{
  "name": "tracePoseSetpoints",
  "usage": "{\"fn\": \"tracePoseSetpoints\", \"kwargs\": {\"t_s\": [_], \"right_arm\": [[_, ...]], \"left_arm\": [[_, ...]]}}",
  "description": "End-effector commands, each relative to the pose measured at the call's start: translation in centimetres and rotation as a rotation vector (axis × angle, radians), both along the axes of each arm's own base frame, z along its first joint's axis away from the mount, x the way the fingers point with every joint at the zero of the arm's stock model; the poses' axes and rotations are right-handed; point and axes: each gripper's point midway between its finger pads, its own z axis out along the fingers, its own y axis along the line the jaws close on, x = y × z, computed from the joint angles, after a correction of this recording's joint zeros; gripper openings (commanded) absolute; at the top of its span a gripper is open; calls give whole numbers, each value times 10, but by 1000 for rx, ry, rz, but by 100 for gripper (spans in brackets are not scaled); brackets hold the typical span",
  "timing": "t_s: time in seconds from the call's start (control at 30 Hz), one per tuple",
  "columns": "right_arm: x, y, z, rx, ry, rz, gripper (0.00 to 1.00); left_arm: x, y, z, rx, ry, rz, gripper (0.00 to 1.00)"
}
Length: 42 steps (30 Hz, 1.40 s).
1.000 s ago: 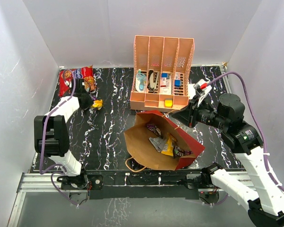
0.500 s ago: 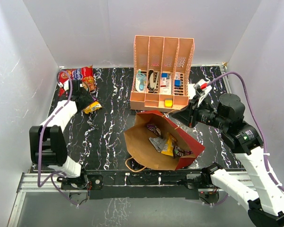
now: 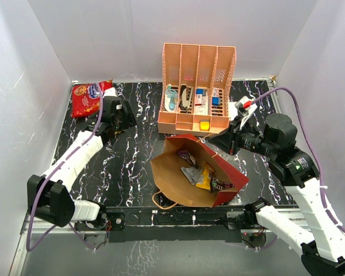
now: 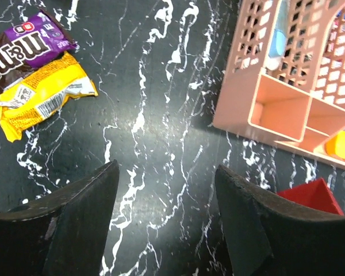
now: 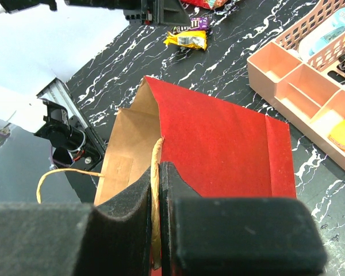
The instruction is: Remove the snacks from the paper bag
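Observation:
The paper bag (image 3: 218, 158), red outside and kraft inside, lies tilted open at mid-table. Several snacks show inside it: a yellow packet (image 3: 204, 179), a silver one (image 3: 191, 172) and a purple one (image 3: 187, 154). My right gripper (image 5: 159, 172) is shut on the bag's twine handle (image 5: 156, 167) at the rim. At the back left lies the red cookie bag (image 3: 85, 99). A yellow packet (image 4: 43, 92) and a purple candy packet (image 4: 30, 49) rest on the table beside it. My left gripper (image 4: 165, 172) hovers open and empty above bare table, to the right of those packets.
The peach slotted rack (image 3: 198, 86) with small items stands at the back centre, close to the bag's far corner (image 4: 310, 195). White walls enclose the table on three sides. A loose twine handle (image 3: 161, 201) hangs at the front edge.
My left gripper opened, released the yellow packet near the purple one, and swung right toward the rack. The right gripper and the bag stayed put.

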Motion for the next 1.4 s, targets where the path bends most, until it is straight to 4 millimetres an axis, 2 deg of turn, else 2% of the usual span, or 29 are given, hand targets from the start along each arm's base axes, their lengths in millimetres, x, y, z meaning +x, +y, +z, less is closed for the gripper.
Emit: {"fn": "tracePoseSetpoints", "kwargs": {"t_s": [0.0,0.13,0.3,0.43,0.63,0.73,0.87,0.97,1.1,1.23,1.37], "right_arm": [[1,4,19,24,-68,22,8],[4,6,16,23,-67,31,8],[1,6,12,29,-63,38,8],[-1,5,11,29,-60,35,8],[-1,7,9,33,-56,50,8],[-2,10,7,38,-53,69,8],[-6,15,7,47,-57,112,8],[-19,26,7,73,-45,230,8],[-35,41,-6,130,59,390,8],[-38,47,-24,175,136,422,8],[-40,49,-33,197,144,423,8]], "left_arm": [[-8,-20,80,-102,-104,-120,68],[-25,-56,130,-235,-179,-315,70],[-65,-103,176,-369,-276,-572,76],[-108,-131,201,-448,-375,-782,77],[-158,-151,218,-568,-474,-995,77],[-185,-164,213,-600,-470,-1110,77],[-217,-181,188,-540,-421,-1230,78],[-237,-192,166,-493,-382,-1295,76],[-264,-204,141,-467,-317,-1377,71],[-281,-206,123,-434,-286,-1419,68],[-291,-200,105,-391,-263,-1439,66]]}}
